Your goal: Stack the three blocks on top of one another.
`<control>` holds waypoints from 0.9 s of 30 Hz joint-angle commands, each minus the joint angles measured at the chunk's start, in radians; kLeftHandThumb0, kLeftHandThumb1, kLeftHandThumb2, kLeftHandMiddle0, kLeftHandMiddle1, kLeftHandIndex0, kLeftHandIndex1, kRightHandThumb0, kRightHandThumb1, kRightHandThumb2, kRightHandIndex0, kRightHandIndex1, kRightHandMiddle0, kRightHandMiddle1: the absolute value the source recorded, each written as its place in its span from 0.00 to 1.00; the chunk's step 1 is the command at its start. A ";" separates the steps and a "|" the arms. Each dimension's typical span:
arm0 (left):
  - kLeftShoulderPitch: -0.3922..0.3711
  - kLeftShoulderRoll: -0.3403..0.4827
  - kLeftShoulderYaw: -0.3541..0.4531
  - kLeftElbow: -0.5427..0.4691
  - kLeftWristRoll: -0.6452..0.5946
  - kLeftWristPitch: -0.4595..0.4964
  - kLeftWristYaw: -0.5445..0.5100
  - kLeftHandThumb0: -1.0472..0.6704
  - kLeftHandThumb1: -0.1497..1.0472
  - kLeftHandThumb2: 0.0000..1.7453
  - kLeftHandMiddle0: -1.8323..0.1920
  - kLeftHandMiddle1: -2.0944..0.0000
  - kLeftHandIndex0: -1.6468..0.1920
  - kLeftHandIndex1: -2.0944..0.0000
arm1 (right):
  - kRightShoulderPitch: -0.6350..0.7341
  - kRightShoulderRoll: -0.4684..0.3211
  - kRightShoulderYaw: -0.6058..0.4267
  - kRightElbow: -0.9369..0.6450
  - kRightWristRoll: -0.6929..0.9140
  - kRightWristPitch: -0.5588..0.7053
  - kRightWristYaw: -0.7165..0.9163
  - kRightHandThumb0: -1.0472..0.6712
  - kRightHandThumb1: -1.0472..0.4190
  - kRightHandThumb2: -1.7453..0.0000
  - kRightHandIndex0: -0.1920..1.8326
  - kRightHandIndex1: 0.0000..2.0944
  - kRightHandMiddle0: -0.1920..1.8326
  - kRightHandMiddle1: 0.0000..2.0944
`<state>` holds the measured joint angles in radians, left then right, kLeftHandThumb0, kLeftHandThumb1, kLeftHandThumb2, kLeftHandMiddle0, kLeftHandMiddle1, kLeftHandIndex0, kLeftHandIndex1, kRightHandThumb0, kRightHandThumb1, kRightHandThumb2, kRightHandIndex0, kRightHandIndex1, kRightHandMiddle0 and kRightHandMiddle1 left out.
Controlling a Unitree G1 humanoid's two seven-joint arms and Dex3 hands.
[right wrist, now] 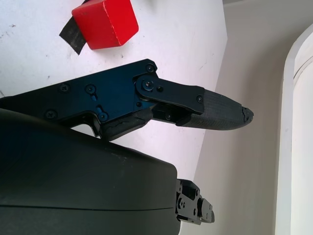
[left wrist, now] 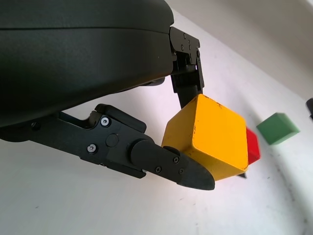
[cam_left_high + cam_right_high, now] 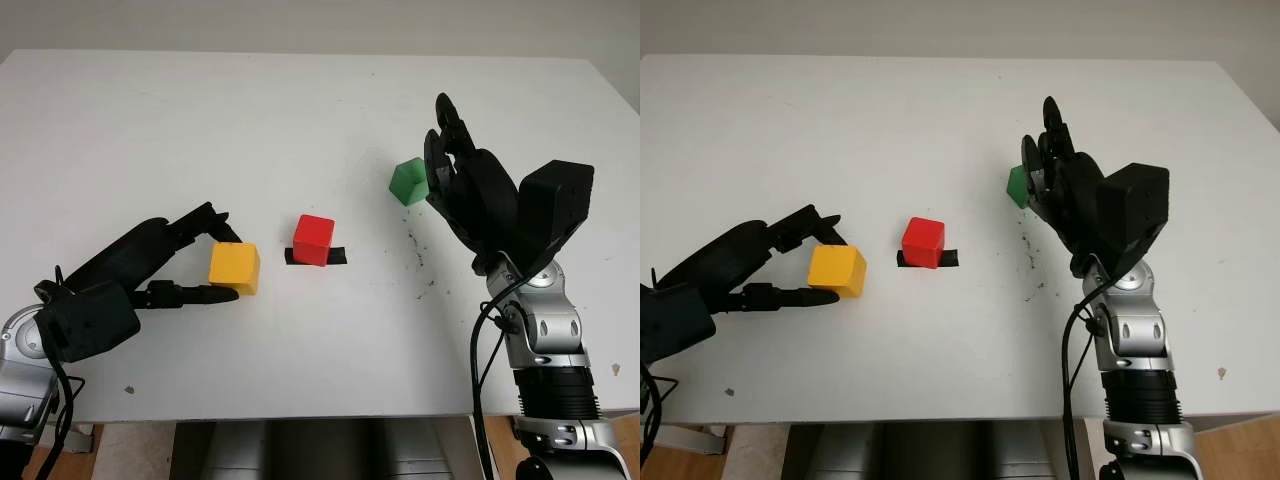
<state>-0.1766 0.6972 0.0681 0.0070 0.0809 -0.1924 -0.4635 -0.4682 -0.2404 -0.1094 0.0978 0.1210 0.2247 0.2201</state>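
In the left eye view, the left hand (image 3: 205, 262) reaches in from the lower left of the frame, with one finger behind the yellow block (image 3: 235, 268) and one along its near side, clamped on it. The block is held left of centre over the white table (image 3: 200, 120), lifted clear of the surface. The red block (image 3: 314, 240) stands at mid-frame on a strip of black tape (image 3: 338, 257), just to the right of the yellow one and a little farther up the frame. The carry, as I judge it, runs right from the left hand and then down onto the red top. The left hand is much the nearer to that spot.

In the right eye view, the right hand (image 3: 1050, 165) stands raised at centre right, open. The green block (image 3: 1017, 186) peeks out at its left edge, and whether a finger touches it cannot be told.

In the left wrist view, two black fingers (image 2: 186, 171) pinch the yellow block on opposite faces at mid-frame. The red block's corner shows just past it, and the green block lies farther off toward the right edge.

In the right wrist view, the red block on its tape sits in the upper left of the frame, well apart from the extended finger (image 1: 220, 115), which holds nothing.
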 commanded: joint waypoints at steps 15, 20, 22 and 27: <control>-0.151 -0.036 0.003 0.019 -0.081 0.082 -0.036 0.33 1.00 0.03 0.79 0.97 0.77 0.22 | 0.008 -0.004 -0.002 -0.034 0.008 0.024 0.000 0.16 0.00 0.63 0.00 0.00 0.00 0.00; -0.292 -0.046 -0.035 0.115 -0.061 0.087 -0.067 0.32 0.98 0.03 0.77 0.97 0.76 0.20 | 0.008 0.001 -0.003 -0.033 0.010 0.023 -0.005 0.16 0.00 0.64 0.00 0.00 0.00 0.00; -0.356 -0.058 -0.055 0.162 -0.065 0.096 -0.093 0.33 0.98 0.03 0.77 0.97 0.77 0.20 | 0.009 0.001 -0.002 -0.036 0.011 0.025 -0.006 0.16 0.00 0.64 0.00 0.00 0.00 0.00; -0.477 -0.105 -0.104 0.284 -0.049 0.087 -0.132 0.33 0.97 0.03 0.80 0.98 0.74 0.20 | 0.014 0.001 -0.002 -0.044 0.012 0.033 -0.006 0.17 0.00 0.64 0.00 0.00 0.00 0.00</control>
<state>-0.6190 0.6016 -0.0229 0.2694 0.0281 -0.0983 -0.5880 -0.4624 -0.2366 -0.1087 0.0763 0.1291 0.2536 0.2142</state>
